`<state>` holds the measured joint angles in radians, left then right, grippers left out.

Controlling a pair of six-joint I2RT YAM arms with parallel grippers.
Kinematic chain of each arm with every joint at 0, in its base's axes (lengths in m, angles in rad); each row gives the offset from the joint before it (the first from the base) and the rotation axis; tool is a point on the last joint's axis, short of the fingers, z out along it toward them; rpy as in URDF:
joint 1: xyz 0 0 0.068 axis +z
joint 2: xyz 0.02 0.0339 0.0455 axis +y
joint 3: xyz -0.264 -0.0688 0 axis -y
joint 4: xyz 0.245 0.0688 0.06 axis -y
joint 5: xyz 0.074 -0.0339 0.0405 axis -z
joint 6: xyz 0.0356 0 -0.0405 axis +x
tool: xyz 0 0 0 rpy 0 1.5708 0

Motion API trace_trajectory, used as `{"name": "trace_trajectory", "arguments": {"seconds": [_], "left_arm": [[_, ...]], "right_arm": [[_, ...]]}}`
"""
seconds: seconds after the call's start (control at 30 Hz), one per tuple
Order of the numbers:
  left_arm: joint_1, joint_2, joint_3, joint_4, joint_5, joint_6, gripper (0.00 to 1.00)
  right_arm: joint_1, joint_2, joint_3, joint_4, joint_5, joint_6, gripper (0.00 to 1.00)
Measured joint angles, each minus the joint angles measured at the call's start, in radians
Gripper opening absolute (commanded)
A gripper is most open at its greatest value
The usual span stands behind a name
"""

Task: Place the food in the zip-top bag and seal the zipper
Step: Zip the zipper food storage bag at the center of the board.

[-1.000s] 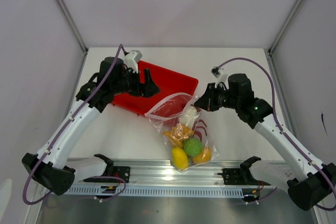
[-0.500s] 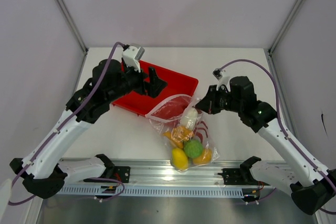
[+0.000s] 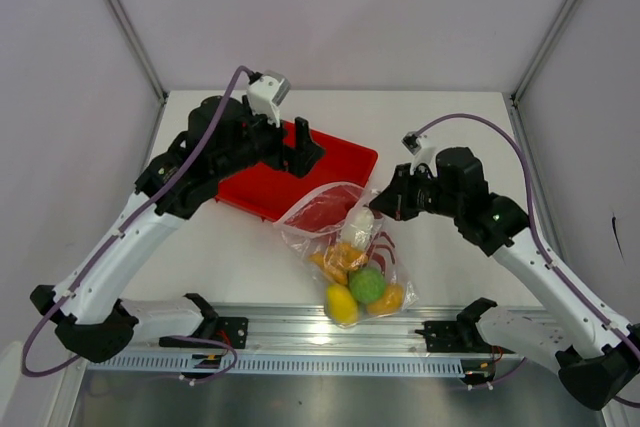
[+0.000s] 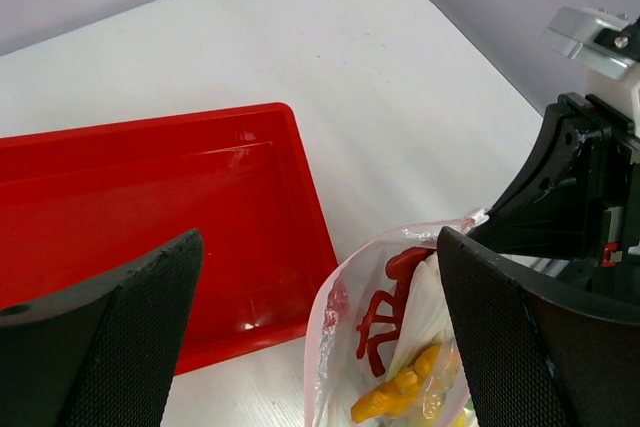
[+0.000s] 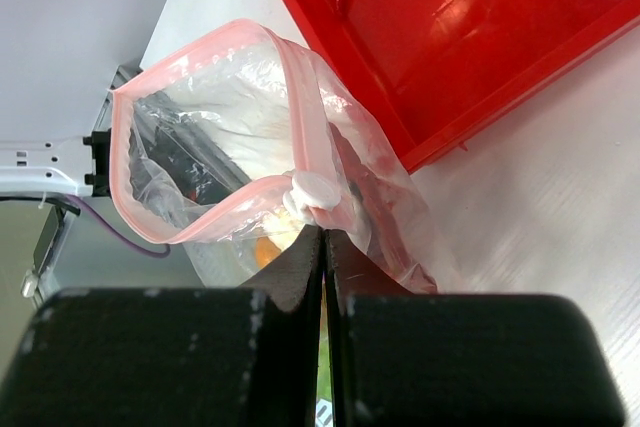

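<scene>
Lying nearest the arms' rail (image 3: 300,332), the zip-top bag (image 3: 345,247) has its bottom at the near edge of the worktop (image 3: 450,122). A yellow oval fruit (image 3: 342,303), a green round fruit (image 3: 367,283) and an orange-yellow fruit (image 3: 388,297) are packed inside. Higher up in it sit the orange ruffled piece (image 3: 338,259) and the white leek stalk (image 3: 358,227). The left wrist view shows the red chillies (image 4: 385,299) through the film. The right wrist view shows the zipper (image 5: 298,107) gaping in a loop, unsealed. The right jaws are pressed together, pinching the right end of the mouth. Beyond, the left jaws stand spread wide and empty over the red tray (image 3: 335,162), whose near edge lies just beside the bag's mouth. Bare worktop stretches right of the tray and behind it. Since a second ago, the left jaws have lifted and moved toward the tray's far side.
</scene>
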<state>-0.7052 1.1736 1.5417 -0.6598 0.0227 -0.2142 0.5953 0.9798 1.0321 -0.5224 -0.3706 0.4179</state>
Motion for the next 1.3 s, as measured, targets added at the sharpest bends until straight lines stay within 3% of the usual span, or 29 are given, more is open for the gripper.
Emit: {"name": "trace_trajectory", "arguments": {"seconds": [0.47,0.83,1.17,1.23,1.3], "left_arm": [[-0.002,0.028,0.008,-0.004,0.150,0.068,0.98],[-0.002,0.107,0.179,-0.120,0.209,0.121,0.98],[-0.036,0.147,0.132,-0.098,0.360,0.148,0.99],[-0.065,0.149,0.097,-0.071,0.379,0.166,0.94],[-0.095,0.149,0.063,-0.044,0.397,0.190,0.81]], "right_arm": [[0.048,-0.046,0.037,-0.053,0.011,-0.005,0.00],[0.080,-0.066,0.043,-0.068,-0.001,-0.046,0.00],[0.111,-0.080,0.043,-0.067,-0.004,-0.069,0.00],[0.111,-0.085,0.043,-0.067,-0.008,-0.074,0.00],[0.112,-0.086,0.043,-0.066,-0.015,-0.076,0.00]]}}
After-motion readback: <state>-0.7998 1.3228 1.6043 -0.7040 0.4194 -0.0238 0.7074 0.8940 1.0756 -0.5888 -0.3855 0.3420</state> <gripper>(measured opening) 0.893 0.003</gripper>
